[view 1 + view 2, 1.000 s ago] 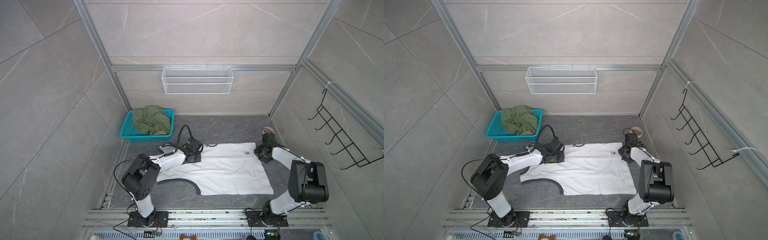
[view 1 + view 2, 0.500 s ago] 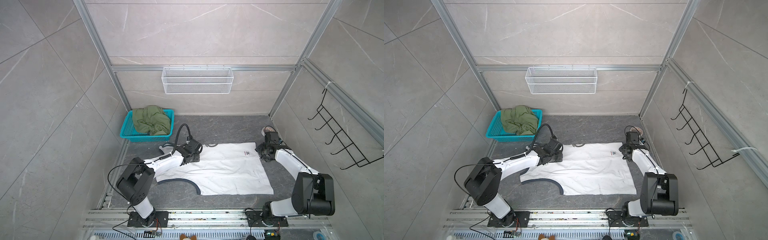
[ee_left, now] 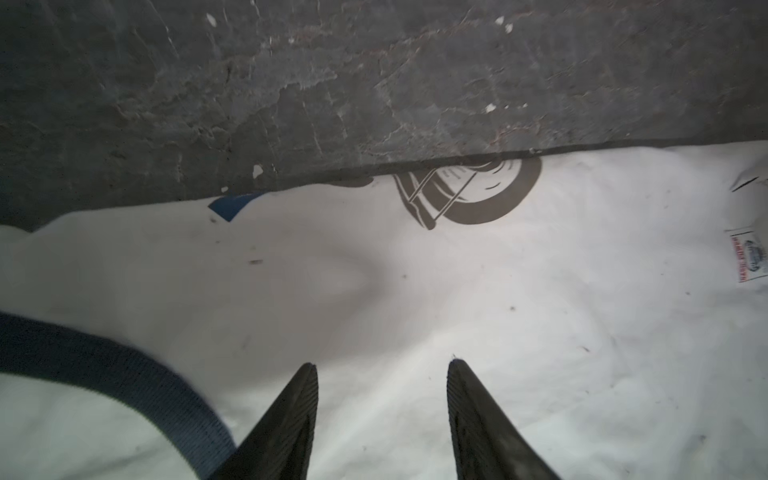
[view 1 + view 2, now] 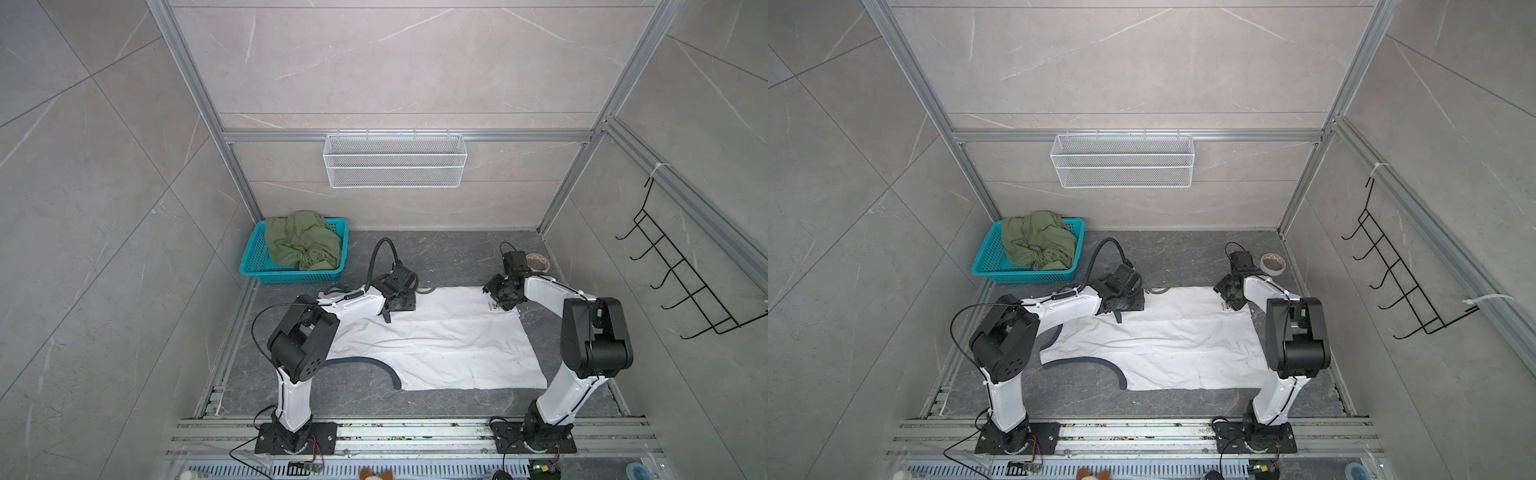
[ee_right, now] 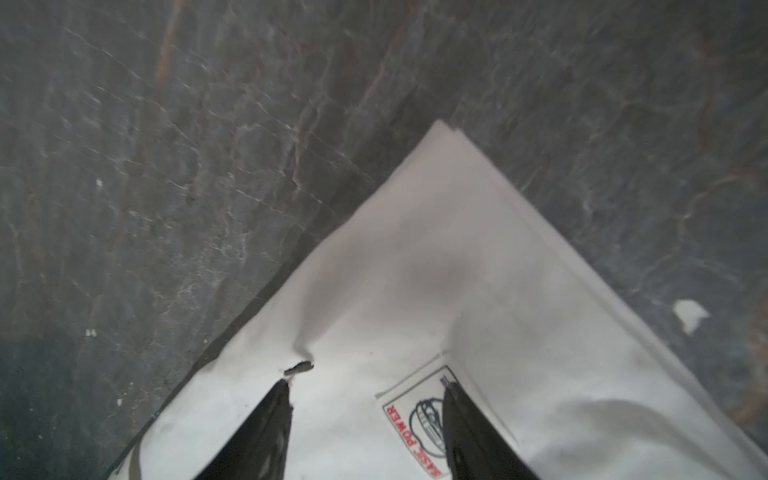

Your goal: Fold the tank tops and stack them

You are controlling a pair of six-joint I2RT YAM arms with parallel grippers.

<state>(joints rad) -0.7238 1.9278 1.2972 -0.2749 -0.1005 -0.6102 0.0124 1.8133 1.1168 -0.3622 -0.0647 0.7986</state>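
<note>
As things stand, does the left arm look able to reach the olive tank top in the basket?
Probably yes: the left gripper is open and empty, and the olive tank top lies uncovered in the basket nearby, nothing between them.

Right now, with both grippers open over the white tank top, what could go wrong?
1. The right gripper hangs close over the white tank top, where the cloth puckers by one fingertip; lifting away might snag it and spoil the fold.
2. The olive tank top lies bunched in the teal basket; pulling it out might drag the basket along.
</note>
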